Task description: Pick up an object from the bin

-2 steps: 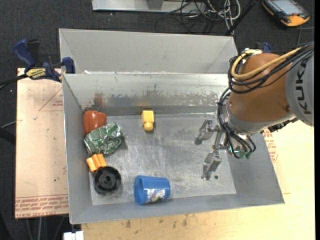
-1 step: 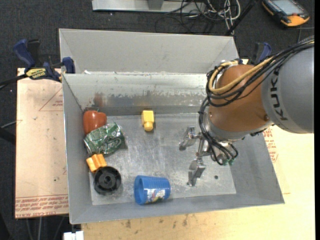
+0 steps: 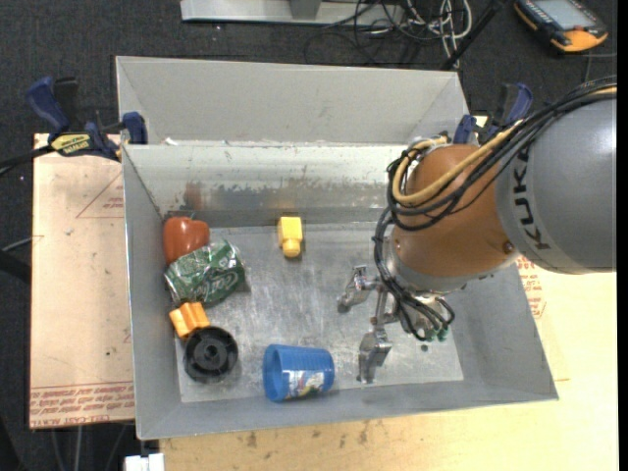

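Plainly, the jaws stand wide apart, nothing between them, low over bare floor in the right half of the grey metal bin (image 3: 294,101). Nearest, just left by the front wall, a blue plastic cup (image 3: 297,372) lies on its side. Further left lie a black ribbed disc (image 3: 210,353) and a crumpled green packet (image 3: 203,273).

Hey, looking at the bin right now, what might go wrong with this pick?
1. The gripper stands open over bare bin floor with nothing between its fingers; closing here would probably grab nothing.
2. The blue cup, the nearest thing, lies on its side and might roll if a finger nudges it.
3. The green packet and orange piece lie close together, so a grab there might catch both.
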`<state>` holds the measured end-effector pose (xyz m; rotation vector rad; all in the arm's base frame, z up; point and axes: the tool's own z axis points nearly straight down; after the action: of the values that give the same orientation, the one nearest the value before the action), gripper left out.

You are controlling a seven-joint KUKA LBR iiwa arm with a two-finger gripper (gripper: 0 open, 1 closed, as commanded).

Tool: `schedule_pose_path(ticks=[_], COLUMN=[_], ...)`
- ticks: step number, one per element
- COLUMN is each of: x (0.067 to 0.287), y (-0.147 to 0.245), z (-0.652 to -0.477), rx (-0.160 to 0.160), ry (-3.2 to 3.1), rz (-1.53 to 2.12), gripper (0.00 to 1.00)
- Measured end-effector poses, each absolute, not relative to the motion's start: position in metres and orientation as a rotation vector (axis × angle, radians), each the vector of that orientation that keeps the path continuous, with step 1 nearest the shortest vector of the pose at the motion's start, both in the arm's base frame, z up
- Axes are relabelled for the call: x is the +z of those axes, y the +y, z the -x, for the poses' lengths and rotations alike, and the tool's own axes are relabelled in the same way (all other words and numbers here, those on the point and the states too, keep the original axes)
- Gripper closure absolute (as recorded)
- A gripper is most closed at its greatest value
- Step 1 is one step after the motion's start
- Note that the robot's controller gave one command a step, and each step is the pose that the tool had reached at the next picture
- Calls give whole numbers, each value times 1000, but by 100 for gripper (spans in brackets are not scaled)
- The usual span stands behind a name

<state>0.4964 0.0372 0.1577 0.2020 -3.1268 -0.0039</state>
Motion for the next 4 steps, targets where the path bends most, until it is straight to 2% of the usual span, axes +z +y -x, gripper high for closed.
schedule_pose_path(ticks=[1, 2, 3, 4], x=[121, 83, 78, 78], y=[46, 92, 114, 114], z=[-500, -502, -492, -492], rx=[-1, 1, -2, -2], ry=[-3137, -3118, -3086, -3086], rz=[-304, -385, -784, -784], gripper=[0, 0, 100, 100])
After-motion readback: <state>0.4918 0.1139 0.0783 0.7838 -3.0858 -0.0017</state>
